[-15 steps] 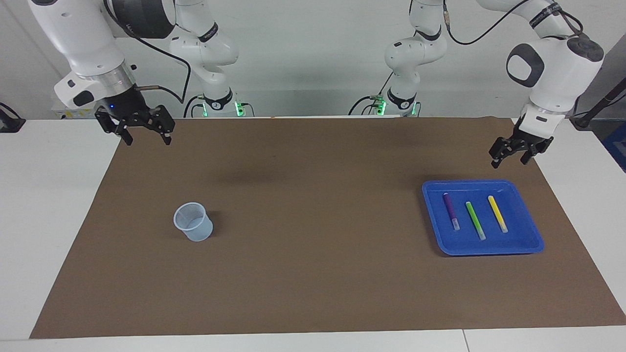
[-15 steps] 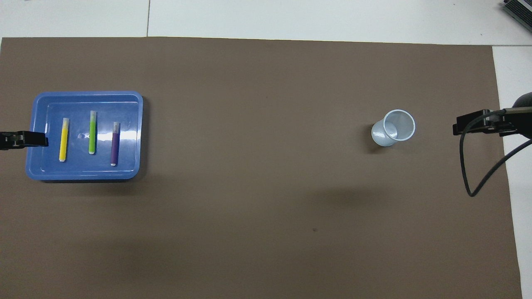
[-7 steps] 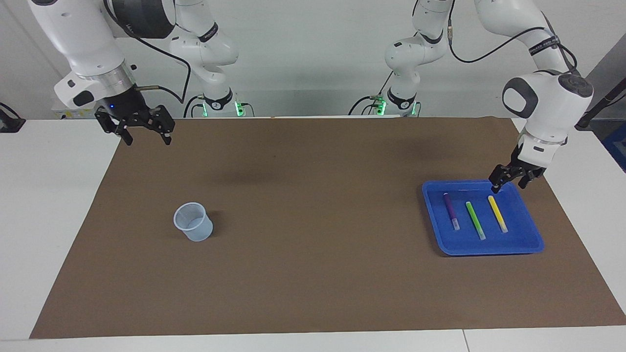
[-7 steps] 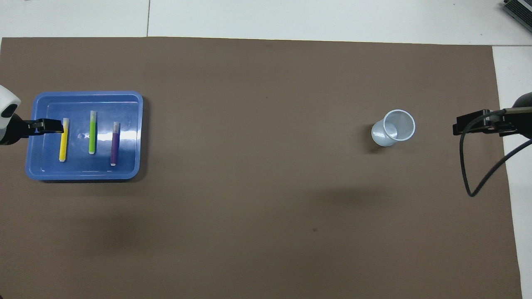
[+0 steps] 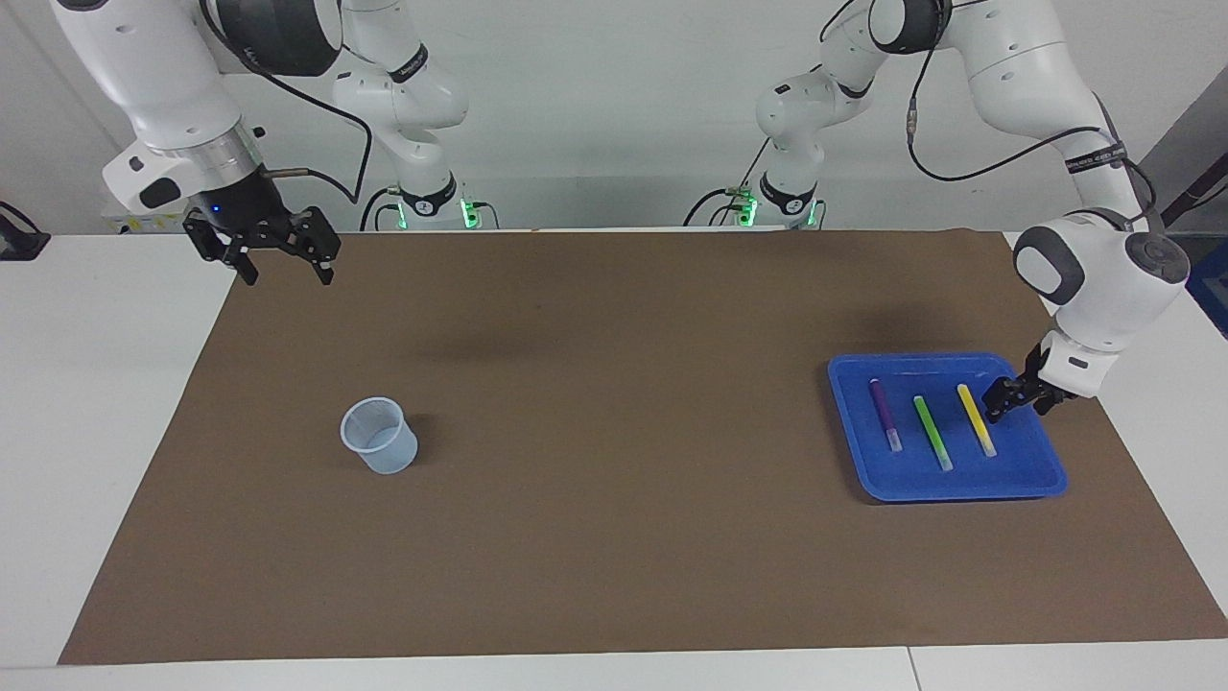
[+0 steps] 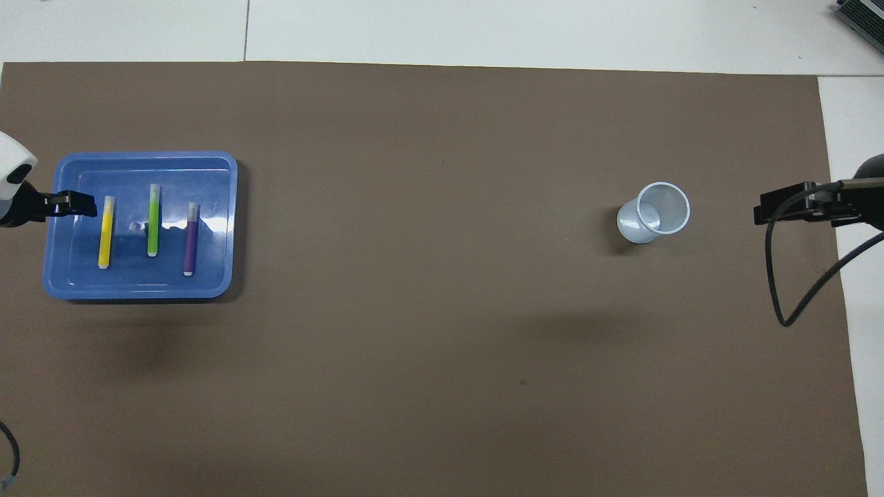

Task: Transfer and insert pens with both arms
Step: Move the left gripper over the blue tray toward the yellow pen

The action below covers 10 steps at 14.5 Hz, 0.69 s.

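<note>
Left gripper (image 5: 1009, 407), fingers indistinct, sits low beside yellow pen (image 5: 976, 419) in blue plastic tray (image 5: 1041, 480); right gripper (image 5: 284, 259) waits open; three slim pens untransferred, translucent plastic cup (image 5: 380, 436) empty.

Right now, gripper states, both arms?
Left gripper: low over the blue tray, beside the yellow pen; holding nothing, jaw state unclear.
Right gripper: open, empty, waiting above the brown mat's corner.

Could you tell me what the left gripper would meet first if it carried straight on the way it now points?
Most likely the tray floor. The left gripper is low in the blue tray, its tips pointing down beside the yellow pen, on the tray's outer side. Whether they already touch it is unclear.
</note>
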Each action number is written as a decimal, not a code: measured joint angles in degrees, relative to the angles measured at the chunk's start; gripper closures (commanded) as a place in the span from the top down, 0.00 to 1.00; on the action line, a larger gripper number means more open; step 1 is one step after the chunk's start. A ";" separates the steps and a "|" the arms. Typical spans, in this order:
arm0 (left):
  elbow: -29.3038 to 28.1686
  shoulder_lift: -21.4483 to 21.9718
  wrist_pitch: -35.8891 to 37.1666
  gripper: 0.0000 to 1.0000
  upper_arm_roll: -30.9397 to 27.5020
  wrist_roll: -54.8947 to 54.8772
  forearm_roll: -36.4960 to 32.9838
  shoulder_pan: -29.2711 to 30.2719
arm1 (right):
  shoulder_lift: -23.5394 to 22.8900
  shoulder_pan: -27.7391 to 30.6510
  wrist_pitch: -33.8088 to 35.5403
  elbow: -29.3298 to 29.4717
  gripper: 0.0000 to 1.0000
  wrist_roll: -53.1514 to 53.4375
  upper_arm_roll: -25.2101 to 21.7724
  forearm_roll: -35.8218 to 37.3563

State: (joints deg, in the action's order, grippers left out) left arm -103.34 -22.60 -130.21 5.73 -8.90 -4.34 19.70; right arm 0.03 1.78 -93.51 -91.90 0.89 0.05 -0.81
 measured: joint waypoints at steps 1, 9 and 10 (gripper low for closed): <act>-0.19 -0.60 0.11 0.77 0.26 -0.02 -0.01 -0.02 | 0.00 0.04 0.00 0.00 1.00 0.00 -0.02 0.00; -1.96 -1.16 -0.76 0.67 0.91 -0.26 -0.02 -0.72 | 0.13 -0.76 2.69 0.00 1.00 0.00 0.21 -0.25; -2.37 -1.17 -0.82 0.67 0.94 -0.34 -0.02 -0.73 | 0.17 -1.17 2.70 0.00 1.00 0.00 0.32 -0.70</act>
State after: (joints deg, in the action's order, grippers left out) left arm -105.72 -23.78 -131.03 6.67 -9.24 -4.36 18.97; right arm 0.19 0.61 -90.81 -91.90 0.89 0.37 -1.51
